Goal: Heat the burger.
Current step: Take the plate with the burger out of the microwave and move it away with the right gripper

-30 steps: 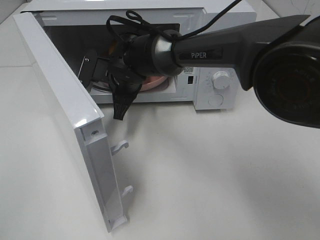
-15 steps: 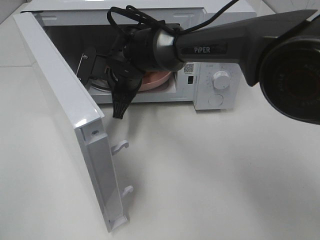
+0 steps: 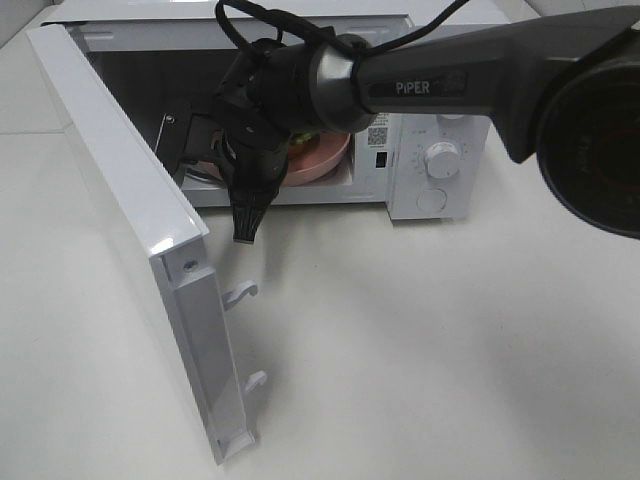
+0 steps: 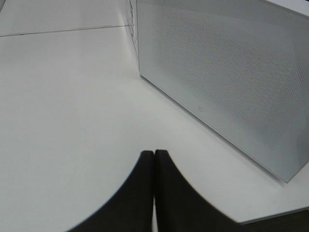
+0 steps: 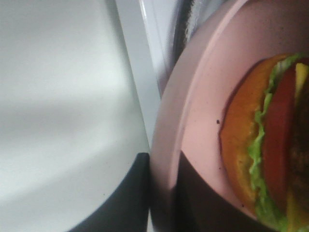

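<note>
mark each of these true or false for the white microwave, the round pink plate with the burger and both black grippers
1. The white microwave's door stands open. True.
2. The right black gripper is clamped on the rim of the round pink plate. True.
3. The brown-bunned burger lies on the white table. False: it sits on the pink plate.
4. The left black gripper holds the plate. False: it is shut on nothing, beside the microwave's perforated side.
5. The plate is at the microwave's opening. True.

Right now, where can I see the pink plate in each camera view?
Exterior high: the pink plate sits in the microwave opening, partly hidden behind the right gripper.
Left wrist: not in it.
Right wrist: the plate fills the frame's right half, its rim between the jaws.
Shared landmark: the microwave.
</note>
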{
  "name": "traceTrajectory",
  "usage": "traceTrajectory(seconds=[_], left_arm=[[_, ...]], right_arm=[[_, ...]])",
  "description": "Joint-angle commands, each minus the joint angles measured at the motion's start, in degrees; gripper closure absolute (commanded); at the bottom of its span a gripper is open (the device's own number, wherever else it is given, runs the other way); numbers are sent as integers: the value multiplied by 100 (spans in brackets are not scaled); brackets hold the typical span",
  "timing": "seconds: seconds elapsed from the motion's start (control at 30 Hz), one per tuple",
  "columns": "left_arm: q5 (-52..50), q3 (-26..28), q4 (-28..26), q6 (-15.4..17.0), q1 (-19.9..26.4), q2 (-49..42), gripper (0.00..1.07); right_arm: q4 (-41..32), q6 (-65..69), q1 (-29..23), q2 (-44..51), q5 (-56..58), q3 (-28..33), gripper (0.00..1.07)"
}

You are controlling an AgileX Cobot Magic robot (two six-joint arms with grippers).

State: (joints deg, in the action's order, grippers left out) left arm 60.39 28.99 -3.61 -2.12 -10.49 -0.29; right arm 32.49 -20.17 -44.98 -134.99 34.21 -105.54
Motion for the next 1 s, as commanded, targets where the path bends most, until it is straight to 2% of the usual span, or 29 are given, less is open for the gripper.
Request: traceTrajectory(seconds=[0.03, 0.2, 0.5, 0.8, 0.97, 1.0], left_arm=[[-74, -11, -34, -11, 6, -115, 106], [-74, -11, -34, -11, 6, -120, 106], [-74, -11, -34, -11, 6, -120, 106], [-74, -11, -40, -11, 6, -120, 106], [-74, -11, -40, -11, 6, -120, 106], [-74, -11, -40, -11, 6, -120, 106]], right_arm=[[-223, -384, 23, 355, 160, 229, 107], [-212, -493, 23, 550, 126, 504, 107], [-178, -745, 23, 1295, -619, 1610, 107], [23, -917, 23, 1856, -819, 2286, 107], [281, -974, 23, 2269, -1020, 2819, 107], [286, -1066, 23, 2458, -1180, 3123, 107]])
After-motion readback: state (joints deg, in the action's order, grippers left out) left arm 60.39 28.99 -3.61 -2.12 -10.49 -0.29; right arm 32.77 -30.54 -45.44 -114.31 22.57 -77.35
